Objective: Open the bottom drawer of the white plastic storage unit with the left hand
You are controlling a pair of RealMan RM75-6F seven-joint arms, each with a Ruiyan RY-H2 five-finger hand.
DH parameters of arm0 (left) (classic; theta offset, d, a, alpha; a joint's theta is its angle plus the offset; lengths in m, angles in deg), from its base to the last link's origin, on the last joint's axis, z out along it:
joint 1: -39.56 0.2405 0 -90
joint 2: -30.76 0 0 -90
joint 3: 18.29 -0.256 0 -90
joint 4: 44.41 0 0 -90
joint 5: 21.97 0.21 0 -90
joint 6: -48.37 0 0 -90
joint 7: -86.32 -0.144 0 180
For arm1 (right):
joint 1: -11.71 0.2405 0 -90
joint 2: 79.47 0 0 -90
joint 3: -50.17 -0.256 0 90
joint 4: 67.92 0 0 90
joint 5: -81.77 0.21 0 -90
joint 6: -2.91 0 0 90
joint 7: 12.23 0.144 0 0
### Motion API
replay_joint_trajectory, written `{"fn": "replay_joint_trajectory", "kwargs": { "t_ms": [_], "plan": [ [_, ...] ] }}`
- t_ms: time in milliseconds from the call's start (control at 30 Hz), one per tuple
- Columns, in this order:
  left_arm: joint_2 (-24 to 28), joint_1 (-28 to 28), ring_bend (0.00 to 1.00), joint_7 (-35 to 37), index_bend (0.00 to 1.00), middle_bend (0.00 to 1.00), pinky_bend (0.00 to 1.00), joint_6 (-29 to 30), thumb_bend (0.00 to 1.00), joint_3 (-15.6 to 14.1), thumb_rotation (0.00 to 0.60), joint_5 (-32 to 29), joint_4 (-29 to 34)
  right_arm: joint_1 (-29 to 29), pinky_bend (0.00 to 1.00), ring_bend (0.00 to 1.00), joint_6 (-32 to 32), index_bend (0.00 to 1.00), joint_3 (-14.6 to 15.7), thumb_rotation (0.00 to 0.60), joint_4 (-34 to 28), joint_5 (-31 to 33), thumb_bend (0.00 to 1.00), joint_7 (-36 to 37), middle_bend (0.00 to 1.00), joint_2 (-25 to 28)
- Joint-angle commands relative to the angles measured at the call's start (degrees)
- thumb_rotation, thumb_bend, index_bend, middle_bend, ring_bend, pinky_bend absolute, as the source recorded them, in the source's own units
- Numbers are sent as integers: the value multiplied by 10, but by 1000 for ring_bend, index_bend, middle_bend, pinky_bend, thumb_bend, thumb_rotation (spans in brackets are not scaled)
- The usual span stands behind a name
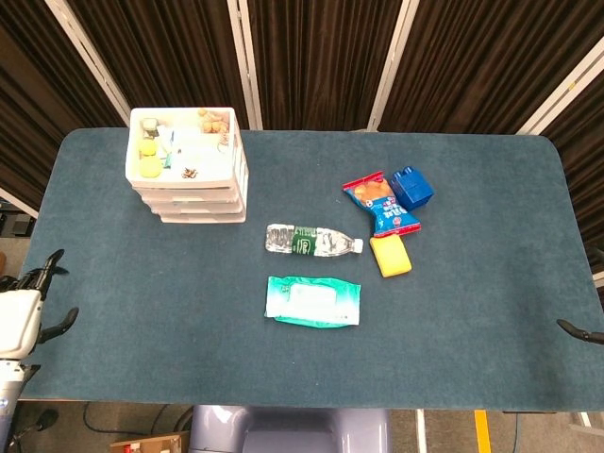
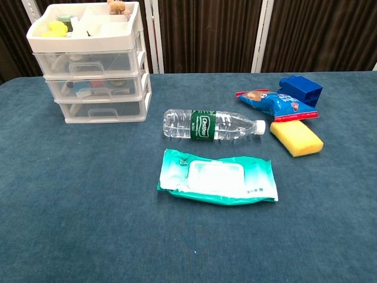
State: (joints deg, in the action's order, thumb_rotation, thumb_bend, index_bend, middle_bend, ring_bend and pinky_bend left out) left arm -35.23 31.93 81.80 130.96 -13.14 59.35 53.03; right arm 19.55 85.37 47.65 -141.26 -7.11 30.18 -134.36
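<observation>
The white plastic storage unit (image 1: 189,179) stands at the table's far left, three drawers under an open top tray of small items. In the chest view the storage unit (image 2: 88,65) faces me, and its bottom drawer (image 2: 103,109) sits pushed in, flush with the two above. My left hand (image 1: 23,313) hovers off the table's near left edge, far from the unit, fingers apart and holding nothing. Only a dark fingertip of my right hand (image 1: 578,329) shows at the right edge of the head view. Neither hand appears in the chest view.
A clear water bottle (image 2: 209,125) lies on its side mid-table, with a green wet-wipes pack (image 2: 218,177) in front of it. To the right are a yellow sponge (image 2: 296,138), a snack bag (image 2: 274,102) and a blue block (image 2: 300,89).
</observation>
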Motion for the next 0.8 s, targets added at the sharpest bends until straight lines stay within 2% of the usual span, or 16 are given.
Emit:
{"fn": "replay_joint_trajectory", "kwargs": {
  "t_ms": [33, 133, 233, 333, 467, 633, 800],
  "plan": [
    [-12, -18, 743, 7, 138, 826, 773, -27, 544, 18, 600, -32, 22, -1, 0, 0, 0, 0, 1, 600, 1, -1, 124, 8, 0, 1],
    [-26, -41, 843, 1, 156, 918, 827, -59, 584, 40, 600, -72, 40, -1, 0, 0, 4, 0, 1, 600, 2, -4, 124, 17, 0, 3],
    [-52, -70, 900, -12, 165, 944, 867, -89, 616, 66, 600, -119, 51, -1, 0, 0, 6, 0, 2, 600, 2, -9, 123, 21, 0, 3],
    [-79, -95, 912, -24, 161, 951, 883, -114, 650, 89, 600, -171, 61, 0, 0, 0, 4, 0, 4, 600, 3, -12, 124, 24, 0, 3],
    [-121, -142, 917, -48, 157, 958, 890, -154, 672, 134, 600, -287, 69, 4, 0, 0, -3, 0, 4, 600, 3, -11, 123, 37, 0, 4],
    [-159, -197, 919, -69, 148, 959, 891, -192, 678, 177, 600, -417, 58, 7, 0, 0, -10, 0, 4, 600, 6, -10, 124, 54, 0, 6],
    [-190, -243, 919, -79, 113, 959, 894, -219, 681, 203, 600, -522, 37, 7, 0, 0, -7, 0, 6, 600, 7, -14, 124, 68, 0, 9]
  ]
}}
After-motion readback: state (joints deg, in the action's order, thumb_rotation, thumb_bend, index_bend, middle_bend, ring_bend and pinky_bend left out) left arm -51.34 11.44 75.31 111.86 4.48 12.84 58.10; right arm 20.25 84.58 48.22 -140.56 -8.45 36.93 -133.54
